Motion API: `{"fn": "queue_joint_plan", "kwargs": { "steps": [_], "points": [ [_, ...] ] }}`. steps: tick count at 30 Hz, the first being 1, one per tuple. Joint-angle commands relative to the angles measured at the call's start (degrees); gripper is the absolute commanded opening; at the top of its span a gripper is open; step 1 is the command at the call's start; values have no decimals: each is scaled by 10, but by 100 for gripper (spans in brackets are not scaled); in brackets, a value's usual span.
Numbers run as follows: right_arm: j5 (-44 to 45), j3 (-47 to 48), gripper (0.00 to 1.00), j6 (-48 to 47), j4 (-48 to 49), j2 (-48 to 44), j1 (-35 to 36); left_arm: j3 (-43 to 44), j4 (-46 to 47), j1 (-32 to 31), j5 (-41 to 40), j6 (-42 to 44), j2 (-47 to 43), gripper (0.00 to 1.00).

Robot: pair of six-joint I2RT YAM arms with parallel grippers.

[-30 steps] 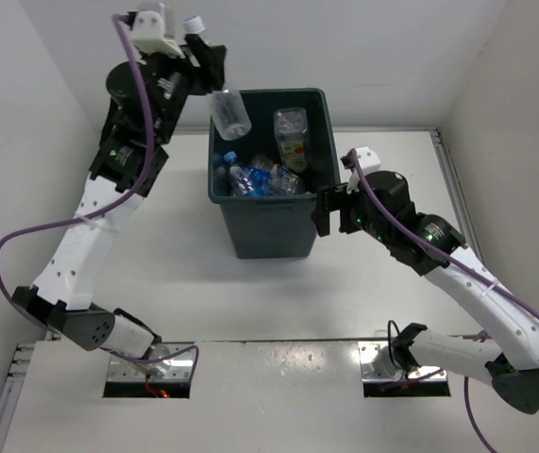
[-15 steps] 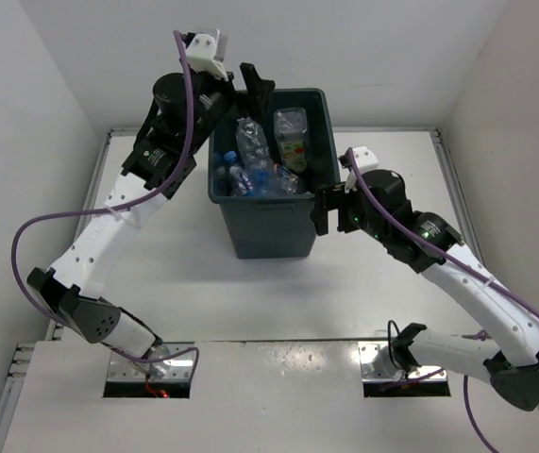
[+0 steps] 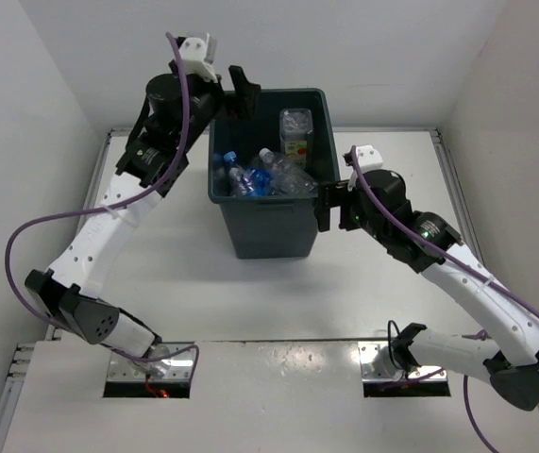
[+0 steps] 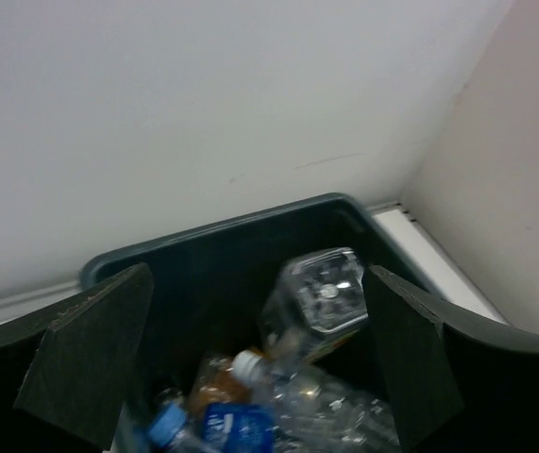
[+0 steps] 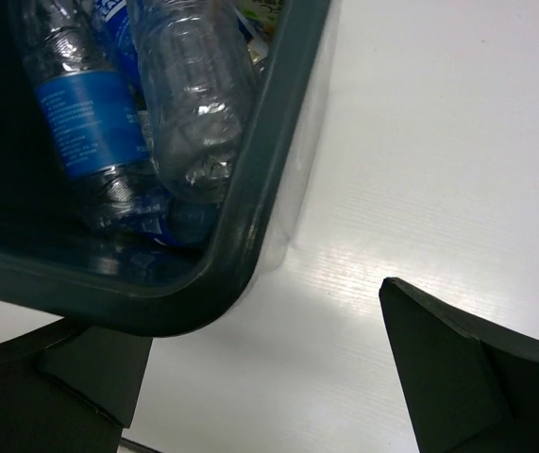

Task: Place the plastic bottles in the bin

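Observation:
The dark grey bin [image 3: 269,231] stands mid-table and holds several plastic bottles [image 3: 261,174], some with blue labels. A larger bottle with a green-yellow label [image 3: 294,132] leans in its far right corner. My left gripper [image 3: 234,97] hangs open and holds nothing above the bin's back left corner. Its wrist view looks down at the bin's far rim [image 4: 231,222], the large bottle [image 4: 321,293] and a blue-labelled bottle [image 4: 236,429]. My right gripper [image 3: 330,203] is open beside the bin's right front corner. Between its fingers show the rim [image 5: 241,245] and bare table, past them a blue-labelled bottle [image 5: 85,123].
White walls close in the table at the back and on both sides. A purple cable [image 3: 33,236] loops off the left arm. The white tabletop [image 5: 420,170] shows to the right of the bin.
My left gripper swung over the bin and opened. The clear bottle it held dropped in and now lies among the others. The right arm has barely moved.

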Motion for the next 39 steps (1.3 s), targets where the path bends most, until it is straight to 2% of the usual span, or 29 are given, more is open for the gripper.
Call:
{"fn": "queue_joint_plan", "kwargs": {
  "steps": [1, 6, 9, 15, 22, 28, 39],
  "points": [
    [51, 18, 100, 21, -2, 1, 3, -26, 3, 48, -13, -9, -43, 100],
    [114, 18, 100, 49, -20, -7, 3, -112, 3, 127, -80, -40, -89, 100],
    [126, 18, 100, 50, -25, -29, 3, -176, 20, 156, -93, -45, -126, 100],
    [172, -23, 100, 50, -1, -81, 3, -354, 75, 190, -121, -45, -186, 100],
    [234, -43, 100, 82, -43, -86, 3, -496, 81, 225, -128, -69, -215, 100],
    [269, -74, 100, 105, -78, -86, 3, -574, 104, 252, -141, -88, -250, 100],
    [226, -186, 100, 132, -77, -86, -15, -663, 159, 252, -51, -7, -250, 100]
  ]
}}
